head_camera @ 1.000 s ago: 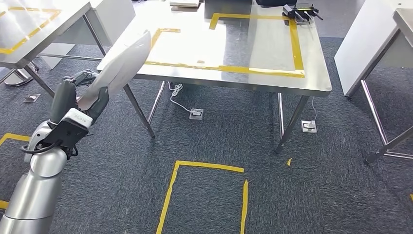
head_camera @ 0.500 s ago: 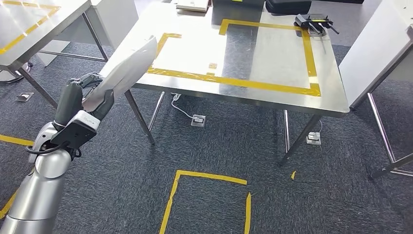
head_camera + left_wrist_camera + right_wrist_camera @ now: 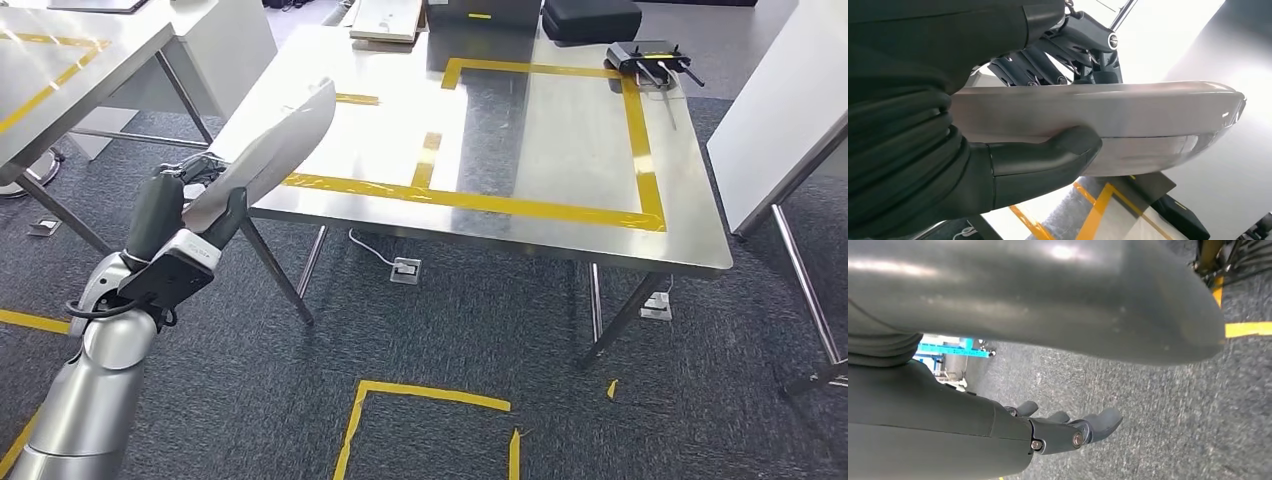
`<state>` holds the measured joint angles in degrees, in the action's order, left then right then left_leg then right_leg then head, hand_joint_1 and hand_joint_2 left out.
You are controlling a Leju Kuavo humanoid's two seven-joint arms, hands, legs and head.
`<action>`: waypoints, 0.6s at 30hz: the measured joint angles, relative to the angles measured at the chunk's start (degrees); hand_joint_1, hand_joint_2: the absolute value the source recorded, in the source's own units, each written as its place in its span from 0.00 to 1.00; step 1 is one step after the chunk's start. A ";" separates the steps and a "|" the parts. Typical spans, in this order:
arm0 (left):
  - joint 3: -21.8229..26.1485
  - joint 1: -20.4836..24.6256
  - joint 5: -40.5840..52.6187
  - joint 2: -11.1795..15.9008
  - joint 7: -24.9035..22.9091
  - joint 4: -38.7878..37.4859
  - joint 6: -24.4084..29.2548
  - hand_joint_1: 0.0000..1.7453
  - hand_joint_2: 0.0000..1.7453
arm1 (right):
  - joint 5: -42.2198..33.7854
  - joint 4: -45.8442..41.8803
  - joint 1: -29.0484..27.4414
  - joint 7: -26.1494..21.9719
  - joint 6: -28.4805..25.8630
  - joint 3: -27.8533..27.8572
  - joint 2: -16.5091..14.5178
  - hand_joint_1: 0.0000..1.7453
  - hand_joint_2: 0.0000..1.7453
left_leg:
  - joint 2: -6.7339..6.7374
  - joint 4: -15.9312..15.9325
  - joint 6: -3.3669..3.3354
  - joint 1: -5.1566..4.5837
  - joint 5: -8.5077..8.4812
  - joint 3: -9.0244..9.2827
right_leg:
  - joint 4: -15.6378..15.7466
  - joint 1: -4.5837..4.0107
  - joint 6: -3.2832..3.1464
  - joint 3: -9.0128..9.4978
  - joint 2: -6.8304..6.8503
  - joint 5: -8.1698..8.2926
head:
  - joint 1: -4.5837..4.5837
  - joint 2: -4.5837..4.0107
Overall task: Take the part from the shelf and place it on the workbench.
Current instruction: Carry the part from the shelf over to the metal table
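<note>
Up in the air, the left hand (image 3: pixel 190 195) grips a long pale part (image 3: pixel 270 150), thumb (image 3: pixel 1048 155) pressed on one side and fingers on the other. The part's top end hangs over the near left edge of the shiny table (image 3: pixel 560 150). The hand hides its lower end. The right hand (image 3: pixel 1068 432) holds nothing, fingers loosely curled above the grey carpet (image 3: pixel 1158 410).

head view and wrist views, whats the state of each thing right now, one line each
part: silver, held off the floor, tilted up toward the workbench
left robot hand: grips the part, thumb pressed on its face
right robot hand: holds nothing, fingers loosely curled, over the carpet
workbench: steel top with yellow tape, part not yet on it
black device: lies flat at the workbench's far corner
</note>
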<state>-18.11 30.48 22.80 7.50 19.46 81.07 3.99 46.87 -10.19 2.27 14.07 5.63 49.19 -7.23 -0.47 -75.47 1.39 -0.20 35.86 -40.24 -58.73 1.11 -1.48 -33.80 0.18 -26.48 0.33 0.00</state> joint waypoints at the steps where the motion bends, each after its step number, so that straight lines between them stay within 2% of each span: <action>1: -0.07 -0.02 0.14 -0.08 -0.12 -0.08 -0.14 1.00 1.00 | -0.02 0.00 -0.01 0.01 0.00 0.09 0.01 0.00 0.00 | 0.03 0.88 -0.06 0.01 1.39 -0.81 | 0.00 0.00 0.05 0.96 -0.10 -0.75 | 0.00 0.00; 2: -0.15 -0.03 0.30 -0.14 -0.19 -0.15 -0.26 1.00 1.00 | -0.03 0.00 0.00 0.01 -0.01 0.17 0.01 0.00 0.00 | 0.06 3.01 -0.20 0.01 1.12 -0.99 | 0.00 0.00 0.12 1.96 -0.20 -1.51 | -0.01 0.00; 3: -0.24 -0.03 0.48 -0.20 -0.24 -0.22 -0.38 1.00 1.00 | -0.03 0.00 0.01 0.01 -0.01 0.24 0.01 0.00 0.00 | 0.10 6.32 -0.43 0.00 -1.27 -0.64 | 0.02 0.00 0.22 2.96 -0.26 -2.30 | 0.01 0.00; 5: -0.42 0.01 0.93 -0.25 -0.28 -0.44 -0.60 1.00 1.00 | 0.02 0.01 0.04 -0.03 0.00 0.30 0.00 0.00 0.00 | 0.19 13.21 -1.04 -0.17 -8.54 0.34 | -0.02 -0.12 0.63 4.50 -0.45 -3.78 | 0.03 0.00; 6: -0.51 0.02 1.13 -0.30 -0.34 -0.57 -0.67 1.00 1.00 | 0.07 0.01 0.06 -0.07 0.01 0.32 0.00 0.00 0.00 | 0.21 15.29 -1.32 -0.28 -11.13 0.80 | 0.05 -0.20 0.97 4.93 -0.51 -4.53 | 0.05 0.00; 7: -0.59 0.02 1.31 -0.38 -0.39 -0.68 -0.75 1.00 1.00 | 0.13 0.01 0.06 -0.07 0.01 0.34 0.01 0.00 0.00 | 0.19 16.30 -1.60 -0.32 -12.45 1.11 | -0.17 -0.30 1.36 5.32 -0.58 -4.93 | 0.03 0.00; 9: -0.75 0.02 1.61 -0.60 -0.51 -0.83 -0.89 1.00 1.00 | 0.24 -0.01 0.06 0.05 0.01 0.41 0.05 0.00 0.00 | 0.11 16.56 -2.18 -0.18 -12.82 2.22 | -0.91 -0.38 2.03 5.83 -0.56 -5.17 | 0.01 0.00; 10: -0.81 0.07 1.72 -0.70 -0.52 -0.90 -0.92 1.00 1.00 | 0.27 -0.01 0.07 0.15 0.01 0.45 0.07 0.00 0.00 | 0.09 16.75 -2.54 -0.06 -12.94 2.82 | -2.40 -0.40 2.25 5.52 -0.53 -4.87 | -0.02 0.00; 11: -0.85 0.15 1.81 -0.81 -0.55 -0.95 -0.93 1.00 1.00 | 0.28 -0.02 0.15 0.22 0.02 0.49 0.09 0.00 0.00 | 0.09 16.79 -2.86 -0.01 -12.74 3.39 | -4.71 -0.38 2.43 4.29 -0.49 -4.87 | -0.03 0.00; 12: -0.90 0.20 1.87 -0.94 -0.57 -0.98 -0.93 1.00 1.00 | 0.28 -0.02 0.24 0.27 0.04 0.51 0.09 0.00 0.00 | 0.08 16.87 -3.16 0.01 -12.41 3.86 | -7.91 -0.35 2.59 2.26 -0.46 -5.45 | -0.05 0.00; 13: -0.98 0.24 1.91 -1.07 -0.57 -1.04 -0.93 1.00 1.00 | 0.28 -0.02 0.32 0.26 0.07 0.52 0.09 0.00 0.00 | 0.05 16.88 -3.40 -0.06 -11.96 4.17 | -11.44 -0.37 2.71 -0.25 -0.45 -6.76 | -0.07 0.00; 14: -1.09 0.19 1.93 -1.21 -0.58 -1.12 -0.93 1.00 1.00 | 0.29 -0.02 0.36 0.26 0.08 0.53 0.09 0.00 0.00 | -0.02 16.86 -3.55 -0.14 -11.47 4.52 | -14.38 -0.40 2.79 -2.74 -0.44 -8.69 | -0.08 0.00; 15: -1.17 0.08 1.94 -1.30 -0.58 -1.23 -0.94 1.00 1.00 | 0.30 -0.02 0.33 0.27 0.09 0.54 0.10 0.00 0.00 | -0.11 16.83 -3.63 -0.22 -10.90 5.01 | -15.94 -0.45 2.81 -4.64 -0.44 -10.47 | -0.08 0.00; 16: -1.24 -0.06 1.95 -1.37 -0.60 -1.36 -0.95 1.00 1.00 | 0.30 -0.02 0.26 0.29 0.09 0.54 0.10 0.00 0.00 | -0.21 16.78 -3.65 -0.31 -10.29 5.64 | -15.88 -0.51 2.74 -5.77 -0.44 -11.29 | -0.09 0.00; 17: -1.26 -0.17 1.96 -1.42 -0.60 -1.46 -0.95 1.00 1.00 | 0.30 -0.02 0.20 0.32 0.09 0.55 0.11 0.00 0.00 | -0.29 16.71 -3.63 -0.38 -9.63 6.39 | -14.13 -0.59 2.62 -6.06 -0.44 -10.58 | -0.08 0.00; 18: -1.27 -0.25 1.96 -1.48 -0.61 -1.54 -0.95 1.00 1.00 | 0.30 -0.02 0.12 0.34 0.09 0.56 0.11 0.00 0.00 | -0.34 16.65 -3.58 -0.43 -8.94 7.19 | -10.97 -0.67 2.42 -5.64 -0.44 -8.31 | -0.08 0.00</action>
<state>-19.38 30.23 24.76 6.02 18.85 79.54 3.04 47.17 -10.21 2.39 14.40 5.72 49.75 -7.13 -0.81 -58.82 -2.18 -0.63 26.92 -33.05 -69.70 0.44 0.94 -39.45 -0.26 -34.79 0.25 0.00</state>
